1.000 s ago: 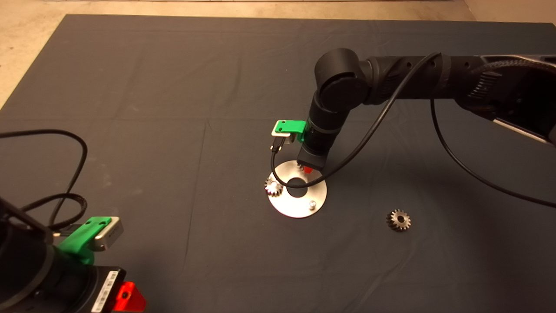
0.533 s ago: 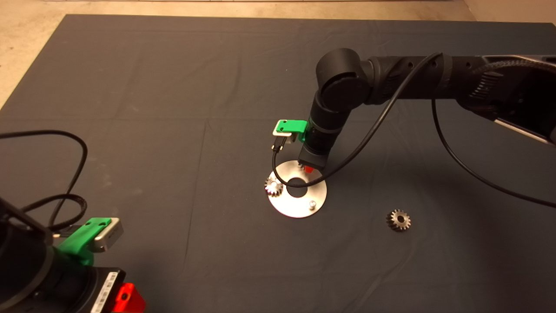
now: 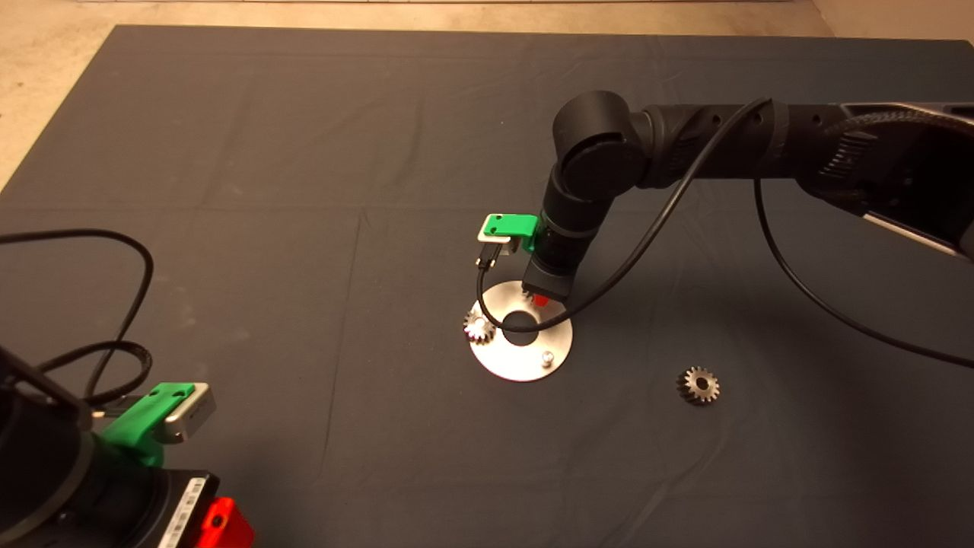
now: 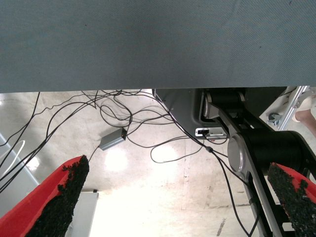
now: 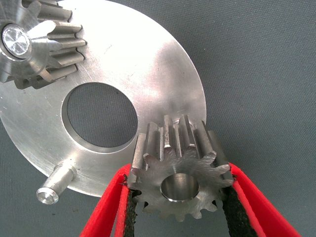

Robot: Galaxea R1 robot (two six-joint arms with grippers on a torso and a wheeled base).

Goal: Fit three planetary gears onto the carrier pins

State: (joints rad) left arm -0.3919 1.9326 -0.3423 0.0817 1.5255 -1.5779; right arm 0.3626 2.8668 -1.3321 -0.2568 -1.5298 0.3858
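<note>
- Right claw (image 5: 178, 197), at the far rim of the disc, pinches a silvery toothed spur gear (image 5: 180, 168) between its red fingers (image 5: 111, 207), bore facing the wrist camera.
- Beneath it lies the flat round shiny metal disc (image 5: 163, 74) with a large central hole; one bare silver pin (image 5: 55, 183) stands at its rim.
- Another silvery gear (image 5: 34, 44) sits seated on a second pin of that disc.
- Left claw (image 4: 173, 197) waits spread at the dark-matted bench (image 3: 228, 152)'s near left corner.
- Off the disc to the right, well apart, a dark grey third gear (image 3: 698, 384) lies on the mat.
</note>
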